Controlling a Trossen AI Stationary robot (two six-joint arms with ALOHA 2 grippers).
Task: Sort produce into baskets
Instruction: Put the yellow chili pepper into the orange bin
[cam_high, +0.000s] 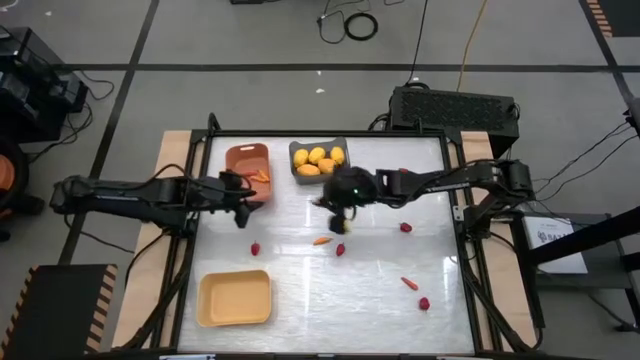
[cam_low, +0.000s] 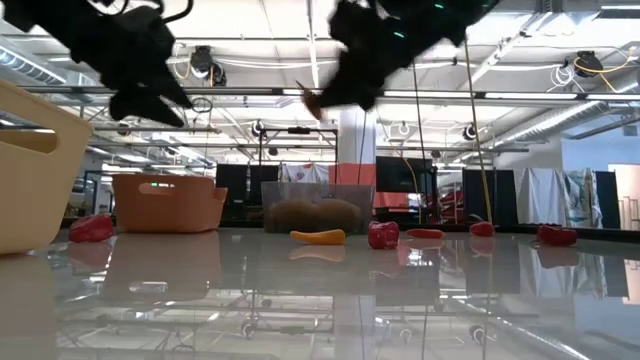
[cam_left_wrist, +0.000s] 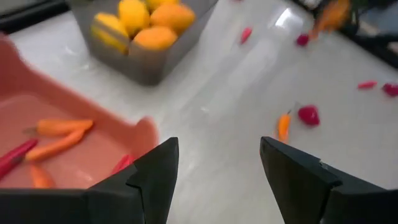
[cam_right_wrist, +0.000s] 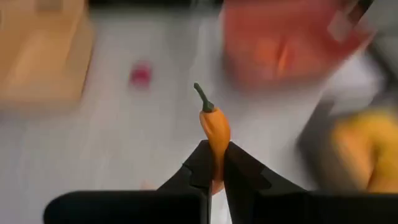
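orange pepper (cam_right_wrist: 215, 130) pinched in right end effector (cam_right_wrist: 214, 163), stem outward

pale yellow basket (cam_low: 30, 170) cut off at edge, orange-brown basket (cam_right_wrist: 280, 46) blurred

- A glossy white table (cam_high: 300, 270) carries everything.
- Far side: an orange-brown basket (cam_high: 243, 154) and, just right of it, a dark grey basket (cam_high: 296, 177).
- Near left: a pale yellow basket (cam_high: 234, 299).
- Loose on the table: one orange pepper (cam_high: 322, 240) mid-table, a red one near right, and several scattered dark red pieces (cam_high: 424, 303).
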